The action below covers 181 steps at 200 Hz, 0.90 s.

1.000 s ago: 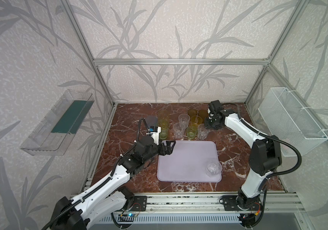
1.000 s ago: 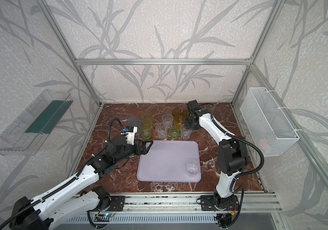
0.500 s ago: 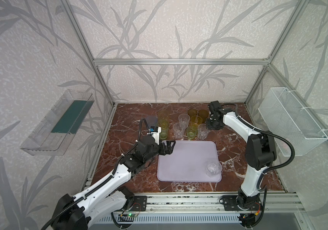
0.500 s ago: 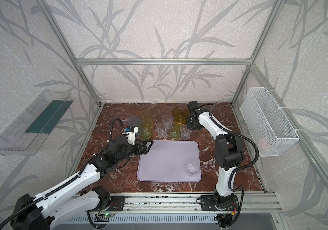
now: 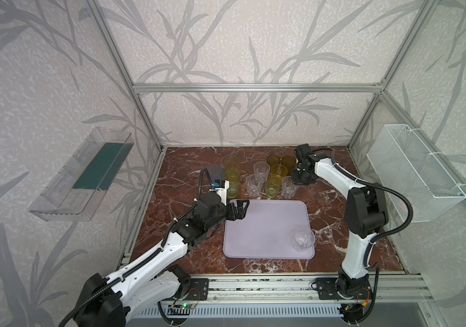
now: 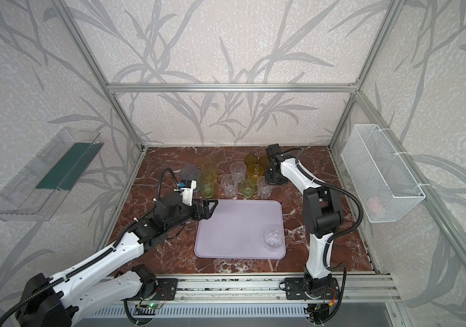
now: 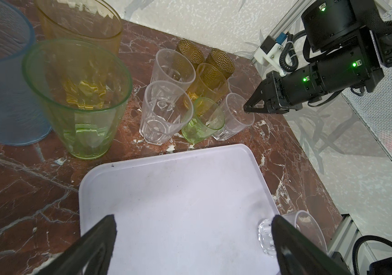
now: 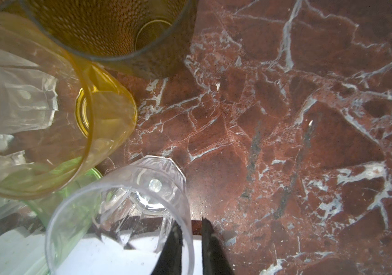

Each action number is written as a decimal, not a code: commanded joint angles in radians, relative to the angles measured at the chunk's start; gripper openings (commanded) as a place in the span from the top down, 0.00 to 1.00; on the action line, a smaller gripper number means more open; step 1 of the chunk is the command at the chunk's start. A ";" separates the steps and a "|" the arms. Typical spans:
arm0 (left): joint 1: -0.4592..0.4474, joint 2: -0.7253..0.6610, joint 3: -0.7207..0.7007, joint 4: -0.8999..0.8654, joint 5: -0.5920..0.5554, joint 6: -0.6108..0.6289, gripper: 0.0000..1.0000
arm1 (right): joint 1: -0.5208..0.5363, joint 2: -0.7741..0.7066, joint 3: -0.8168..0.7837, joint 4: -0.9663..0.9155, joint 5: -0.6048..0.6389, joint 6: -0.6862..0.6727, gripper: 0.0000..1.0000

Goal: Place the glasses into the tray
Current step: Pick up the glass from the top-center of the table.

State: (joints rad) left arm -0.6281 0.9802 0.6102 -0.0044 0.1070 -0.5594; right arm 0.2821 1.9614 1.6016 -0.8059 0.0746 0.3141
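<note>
Tray [image 5: 265, 226] floor: bare except one clear glass [image 5: 303, 240] in its near right corner; free room elsewhere. Along its far edge the short glasses [image 5: 254, 184] stand packed, several touching; I find no lane between them. Tall glasses [image 5: 232, 184] stand just behind my left gripper [image 5: 241, 209], which hangs over the far left corner. Marble [image 5: 328, 206] between tray and my right arm [image 5: 335, 176] lies open.

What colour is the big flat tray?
The tray is pale lilac, seen best in the left wrist view.
</note>
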 commanded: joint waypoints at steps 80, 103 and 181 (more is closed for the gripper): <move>0.000 -0.004 -0.007 0.015 -0.015 0.001 0.01 | -0.006 -0.048 0.003 -0.042 0.066 -0.016 1.00; 0.000 -0.012 -0.010 0.016 -0.020 0.001 0.01 | -0.006 -0.082 -0.016 -0.036 0.067 -0.028 1.00; 0.000 -0.022 -0.010 0.011 -0.009 -0.018 0.01 | -0.011 -0.240 -0.110 -0.044 0.080 -0.030 1.00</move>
State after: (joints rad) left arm -0.6281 0.9806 0.6044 0.0002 0.1024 -0.5625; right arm 0.2764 1.8118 1.5269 -0.8303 0.1333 0.2939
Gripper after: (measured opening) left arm 0.993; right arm 0.057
